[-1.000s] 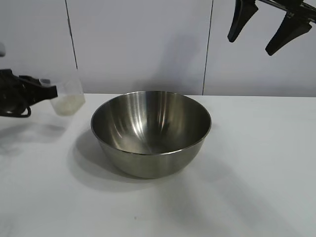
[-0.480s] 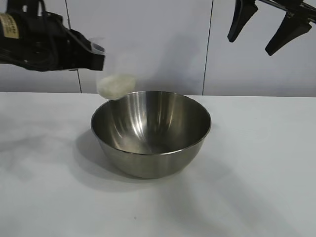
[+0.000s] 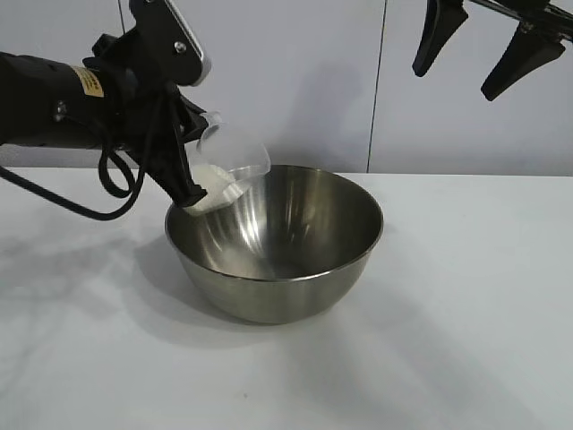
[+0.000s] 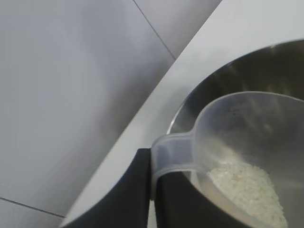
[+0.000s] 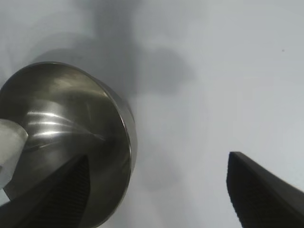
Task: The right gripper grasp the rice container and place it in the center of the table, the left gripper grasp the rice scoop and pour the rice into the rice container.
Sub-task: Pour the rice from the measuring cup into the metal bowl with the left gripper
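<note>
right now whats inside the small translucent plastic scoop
A low pile of whitish rice lies in the tilted translucent plastic scoop, held by the left gripper over the steel bowl. The bowl's floor looks bare.

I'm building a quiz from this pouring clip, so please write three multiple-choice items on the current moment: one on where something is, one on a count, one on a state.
1. Where is the rice scoop?
A. Standing on the table beside the bowl
B. Held tilted over the near-left rim of the rice container
C. Lying inside the bowl

2. How many steel bowls stand on the table?
A. One
B. Two
C. Three

3. What state is the right pincer in?
A. Shut on the bowl
B. Shut on the scoop
C. Open, raised clear of the table

Answers:
1 B: the left pincer grips the scoop's tab, with the rice sitting towards the lip above the bowl.
2 A: only one bowl shows in the exterior view.
3 C: its two fingers hang apart at the upper right, holding nothing.
</note>
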Available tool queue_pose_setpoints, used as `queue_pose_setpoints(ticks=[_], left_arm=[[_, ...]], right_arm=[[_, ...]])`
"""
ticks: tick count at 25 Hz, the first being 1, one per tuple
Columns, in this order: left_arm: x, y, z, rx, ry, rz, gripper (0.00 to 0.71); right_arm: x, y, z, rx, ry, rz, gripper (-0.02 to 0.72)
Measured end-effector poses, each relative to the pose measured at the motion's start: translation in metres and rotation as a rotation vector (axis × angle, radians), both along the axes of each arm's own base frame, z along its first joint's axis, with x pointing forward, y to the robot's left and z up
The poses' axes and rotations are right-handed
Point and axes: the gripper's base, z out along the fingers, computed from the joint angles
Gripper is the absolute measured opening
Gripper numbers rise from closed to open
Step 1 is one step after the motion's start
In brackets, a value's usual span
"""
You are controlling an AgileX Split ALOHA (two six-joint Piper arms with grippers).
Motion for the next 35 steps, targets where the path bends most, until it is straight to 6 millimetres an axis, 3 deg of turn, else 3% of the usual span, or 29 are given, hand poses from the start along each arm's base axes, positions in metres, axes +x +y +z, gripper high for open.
queue_pose_setpoints(ticks=[7, 11, 19, 26, 35], left_arm=[[-0.020, -0.033, 0.014, 0.392, -0.372, -0.050, 0.007], [-0.023, -0.036, 0.018, 0.553, -0.488, -0.049, 0.007], [-0.026, -0.040, 0.018, 0.822, -0.625, -0.135, 0.007], [-0.035, -0.051, 0.008, 1.045, -0.686, -0.343, 0.007], [-0.036, -0.051, 0.007, 1.136, -0.724, -0.380, 0.007]], right_arm=[[0.000, 0.001, 0.000, 0.011, -0.004, -0.001, 0.544], [0.000, 0.002, 0.001, 0.020, -0.003, -0.001, 0.544], [0.001, 0.002, 0.001, 0.026, -0.012, -0.004, 0.544], [0.001, 0.002, 0.001, 0.026, -0.017, -0.005, 0.544], [0.001, 0.002, 0.001, 0.026, -0.017, -0.005, 0.544]])
